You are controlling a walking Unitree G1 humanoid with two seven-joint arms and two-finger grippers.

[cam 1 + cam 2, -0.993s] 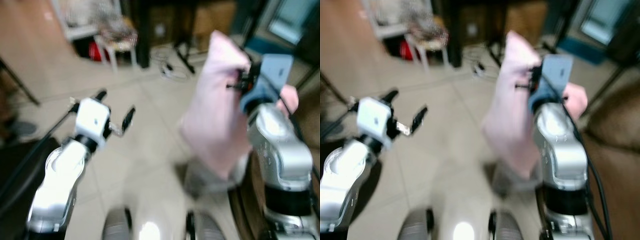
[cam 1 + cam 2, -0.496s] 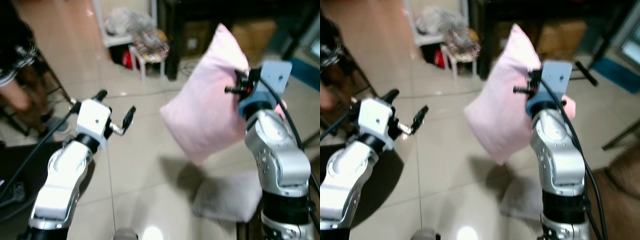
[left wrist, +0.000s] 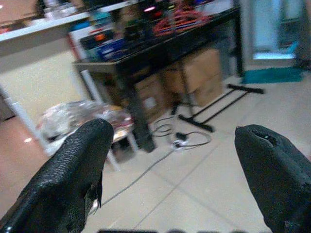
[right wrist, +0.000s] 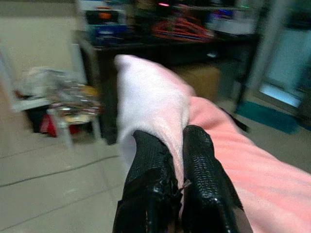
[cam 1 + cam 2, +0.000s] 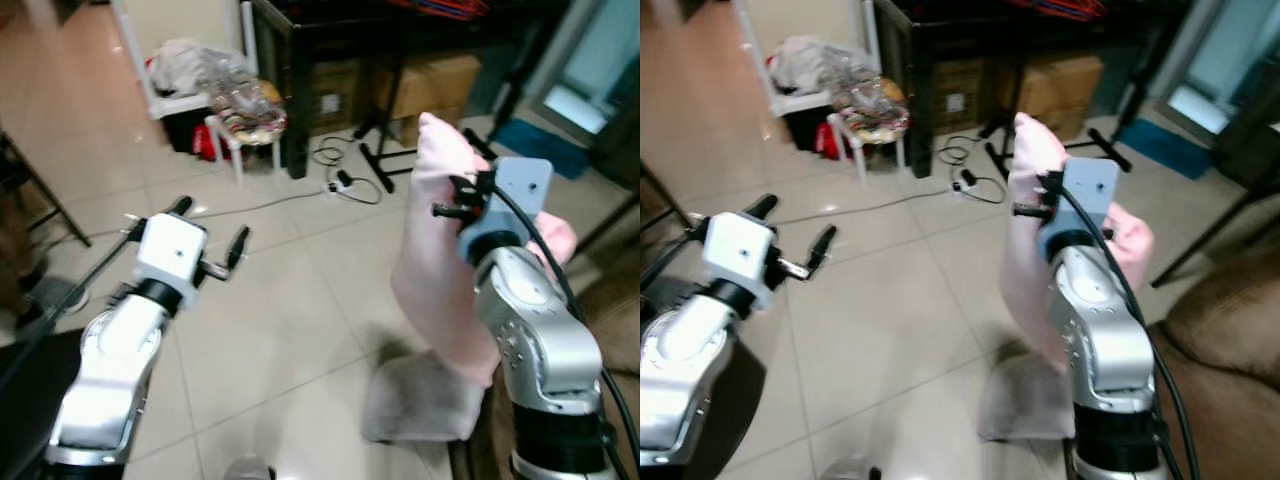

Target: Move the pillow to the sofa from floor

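Here, right gripper point(image 4: 170, 160) pinching pink pillow point(image 5: 440, 250), left gripper point(image 5: 208, 225) spread, black table point(image 5: 330, 40) ahead, brown sofa point(image 5: 1230, 340) right.

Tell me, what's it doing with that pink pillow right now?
Right gripper shut on pink pillow, held off the floor. Left gripper open, empty. Brown sofa at right; grey cushion on floor by it.

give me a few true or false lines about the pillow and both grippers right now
1. The right gripper holds the pink pillow off the floor. True.
2. The left gripper is pinching the pillow too. False: its fingers are spread apart and hold nothing.
3. The pillow lies on the brown sofa. False: it hangs in the air beside the sofa.
4. A black table stands behind the pillow. True.
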